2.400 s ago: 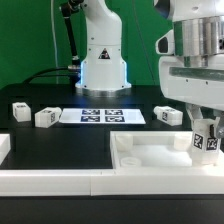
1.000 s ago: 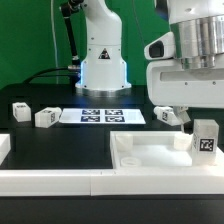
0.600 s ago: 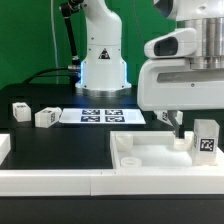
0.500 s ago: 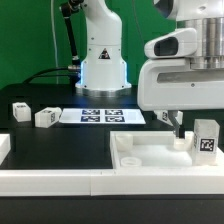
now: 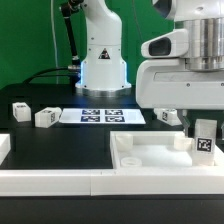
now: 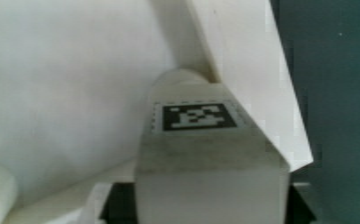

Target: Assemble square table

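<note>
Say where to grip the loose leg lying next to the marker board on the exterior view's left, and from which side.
Grip the leg across its two side faces, about mid-length, coming straight down from above. It lies on the black table, so only its top and sides are free, and the other leg lies apart from it, likely leaving both sides open.

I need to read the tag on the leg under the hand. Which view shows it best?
Wrist view: the leg is close, tag facing the camera. The exterior view shows it small, upright, at that view's right edge.
</note>
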You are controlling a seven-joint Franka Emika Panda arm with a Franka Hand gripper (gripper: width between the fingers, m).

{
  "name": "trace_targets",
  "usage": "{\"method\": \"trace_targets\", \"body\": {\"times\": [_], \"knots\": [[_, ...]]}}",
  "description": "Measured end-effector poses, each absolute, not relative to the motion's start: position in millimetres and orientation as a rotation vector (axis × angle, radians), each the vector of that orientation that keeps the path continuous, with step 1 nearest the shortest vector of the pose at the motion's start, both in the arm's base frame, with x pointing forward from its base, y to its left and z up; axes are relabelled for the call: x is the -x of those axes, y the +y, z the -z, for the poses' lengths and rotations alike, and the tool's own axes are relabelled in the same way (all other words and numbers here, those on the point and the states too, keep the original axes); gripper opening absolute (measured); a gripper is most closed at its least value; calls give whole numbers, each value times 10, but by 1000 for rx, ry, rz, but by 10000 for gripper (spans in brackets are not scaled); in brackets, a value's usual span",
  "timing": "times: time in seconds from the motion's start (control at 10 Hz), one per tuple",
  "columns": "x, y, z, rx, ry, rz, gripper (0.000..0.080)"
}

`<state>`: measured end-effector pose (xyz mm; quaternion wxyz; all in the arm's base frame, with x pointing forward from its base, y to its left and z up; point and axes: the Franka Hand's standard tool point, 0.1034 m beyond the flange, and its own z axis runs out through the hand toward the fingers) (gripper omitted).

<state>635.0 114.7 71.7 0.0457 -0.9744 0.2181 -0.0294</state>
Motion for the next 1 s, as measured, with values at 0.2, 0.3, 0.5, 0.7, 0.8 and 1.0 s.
{"method": "trace_targets", "body": {"times": [0.2,0.3,0.5,0.7,0.8,1.0], "knots": [[-6345,1120,-718,2868,1016,71,291],[-6326,1119,-714,2772,1245,63,291],[-6277,1131,-714,2471,1733,60,291],[-6265,1125,-712,2139,2078,16,292],[-6262,1136,-715,1989,2210,-13,292],[-6267,1200,-748,1783,2373,-32,292]]}}
